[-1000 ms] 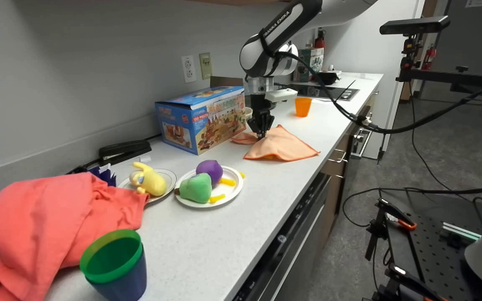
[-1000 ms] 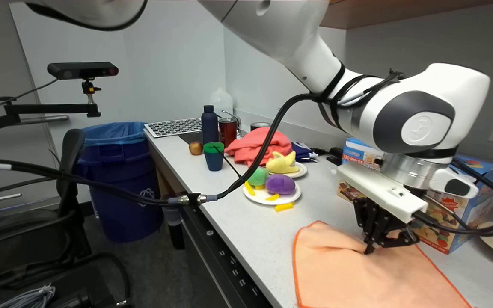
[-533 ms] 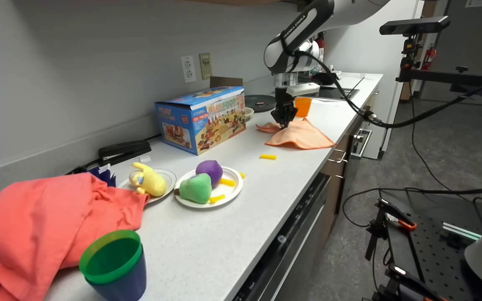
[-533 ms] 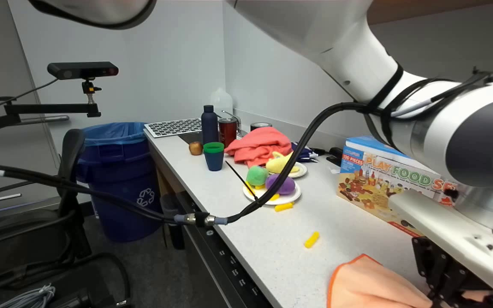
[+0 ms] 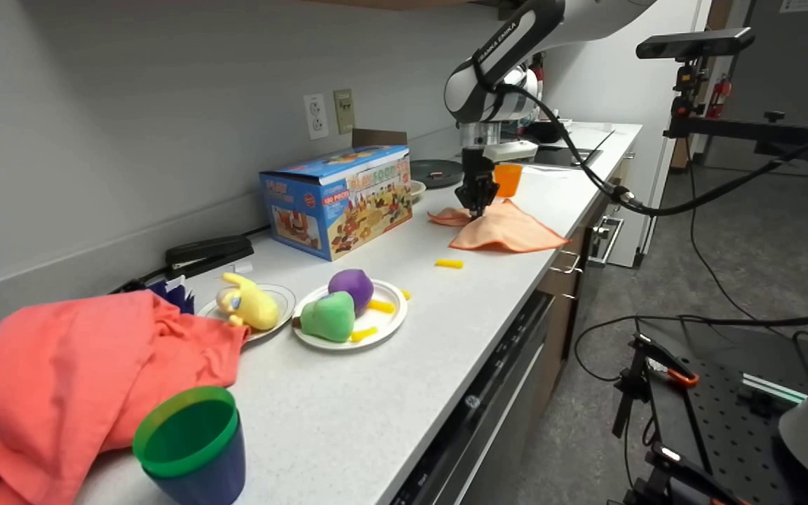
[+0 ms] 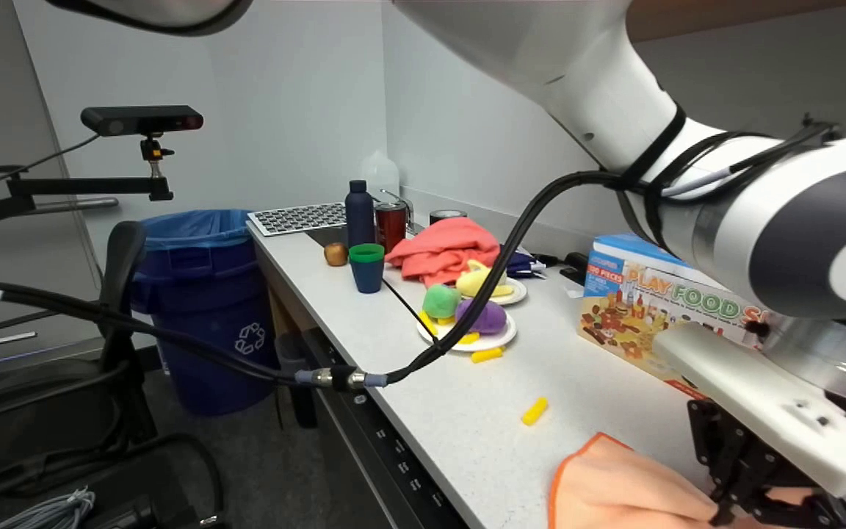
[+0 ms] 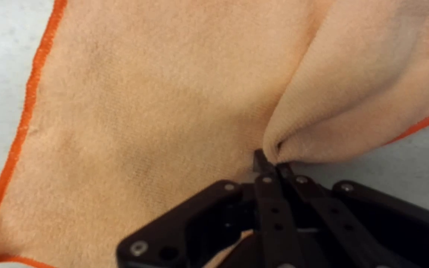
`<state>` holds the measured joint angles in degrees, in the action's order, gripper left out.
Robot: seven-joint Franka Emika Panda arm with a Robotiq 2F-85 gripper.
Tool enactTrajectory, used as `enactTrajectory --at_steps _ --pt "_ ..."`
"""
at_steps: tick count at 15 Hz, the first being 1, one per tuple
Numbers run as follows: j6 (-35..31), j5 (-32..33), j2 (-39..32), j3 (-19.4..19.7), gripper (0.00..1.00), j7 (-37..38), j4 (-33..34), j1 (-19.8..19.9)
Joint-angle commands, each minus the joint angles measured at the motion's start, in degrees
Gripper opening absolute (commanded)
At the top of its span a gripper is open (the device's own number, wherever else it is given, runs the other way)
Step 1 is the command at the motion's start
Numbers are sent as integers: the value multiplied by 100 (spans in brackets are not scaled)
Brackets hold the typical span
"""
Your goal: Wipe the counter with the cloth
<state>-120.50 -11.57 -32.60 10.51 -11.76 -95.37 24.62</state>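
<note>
With a fold of the cloth (image 7: 143, 111) pinched in the hand (image 7: 273, 165) and the rest draped on the bench (image 5: 320, 407), right of the box (image 5: 337, 200) in an exterior view, strokes are best kept low, flat and short of the far orange cup (image 5: 508, 181).

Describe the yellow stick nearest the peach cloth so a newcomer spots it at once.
Along the white counter, find the peach cloth, orange-edged and pinched in the gripper. Between it and the plate bearing the purple toy lies the short yellow stick. The other yellow sticks sit on or right beside that plate; this one lies alone.
</note>
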Motion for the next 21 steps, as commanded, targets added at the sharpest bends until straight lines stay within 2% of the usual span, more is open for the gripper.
enactTrajectory --at_steps 1,7,11,15,21 --pt "64 -132 194 -420 1 -294 -440 -241" --pt "281 -379 256 -988 1 -282 -563 -776" --pt "235 -540 236 -1180 1 -328 -516 -1027" --pt "219 -577 107 -1030 1 -227 -357 -988" --pt "24 -627 84 -503 1 -70 -397 -603"
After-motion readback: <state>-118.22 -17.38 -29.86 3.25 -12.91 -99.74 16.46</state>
